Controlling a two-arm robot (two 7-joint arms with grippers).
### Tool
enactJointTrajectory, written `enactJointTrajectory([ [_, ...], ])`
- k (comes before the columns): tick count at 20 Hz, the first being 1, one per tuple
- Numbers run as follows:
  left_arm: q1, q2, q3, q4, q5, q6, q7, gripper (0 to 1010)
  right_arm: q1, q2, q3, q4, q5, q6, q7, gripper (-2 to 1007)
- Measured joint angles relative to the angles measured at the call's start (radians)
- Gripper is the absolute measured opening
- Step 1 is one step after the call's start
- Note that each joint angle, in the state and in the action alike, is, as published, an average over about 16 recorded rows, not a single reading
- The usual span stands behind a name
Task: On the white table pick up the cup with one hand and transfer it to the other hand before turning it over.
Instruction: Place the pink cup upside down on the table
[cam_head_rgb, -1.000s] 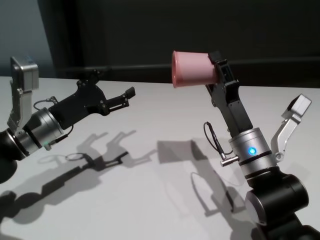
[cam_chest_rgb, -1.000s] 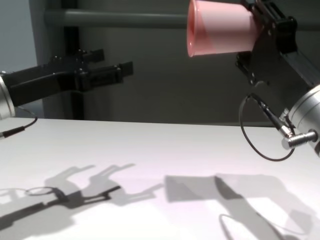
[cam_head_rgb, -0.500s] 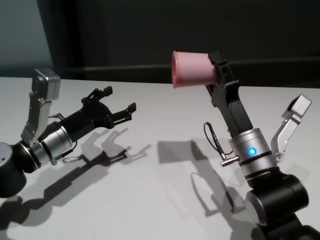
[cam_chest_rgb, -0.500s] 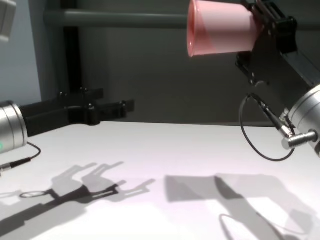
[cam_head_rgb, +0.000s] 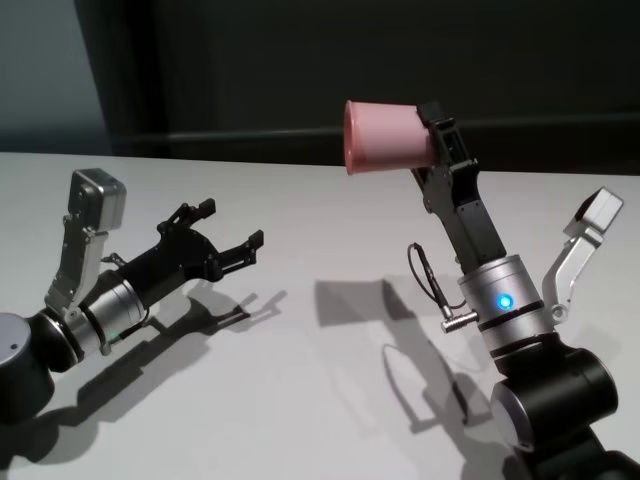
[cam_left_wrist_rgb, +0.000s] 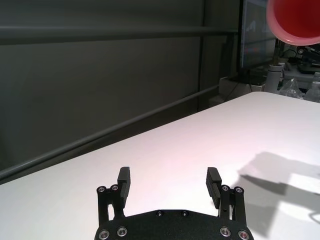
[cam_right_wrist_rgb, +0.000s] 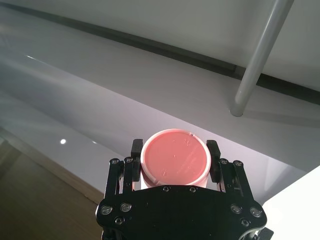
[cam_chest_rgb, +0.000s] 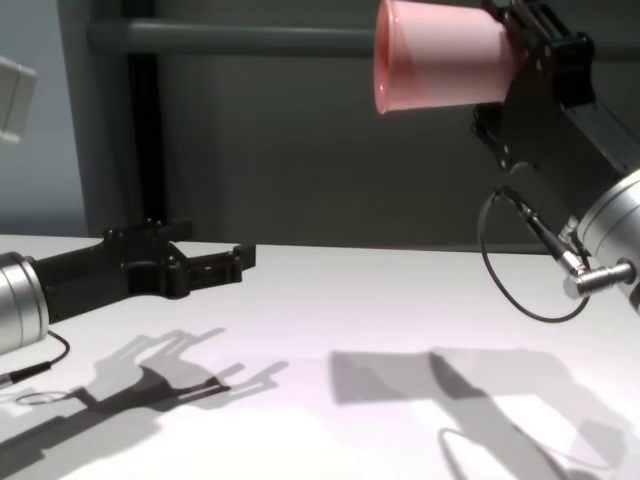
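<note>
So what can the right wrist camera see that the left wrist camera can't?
Only the right wrist view shows the cup's flat closed bottom, with the right gripper shut on its sides. Only the left wrist view shows the left gripper, open and holding nothing above the white table, and the cup's open mouth far off. Both views show the pink cup.

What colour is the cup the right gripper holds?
Plain pink, no markings; the cup shows best in the chest view.
</note>
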Motion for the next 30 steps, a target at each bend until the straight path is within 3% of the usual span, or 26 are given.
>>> enactJointTrajectory([
  [10,0.011,-0.015,-0.007,0.032,0.023,-0.019,-0.013,1001,0.000,0.000,0.000,0.000,0.000,0.000,0.000,736],
  [30,0.009,-0.018,-0.008,0.036,0.023,-0.021,-0.016,1001,0.000,0.001,-0.001,0.000,0.000,-0.002,-0.002,736],
])
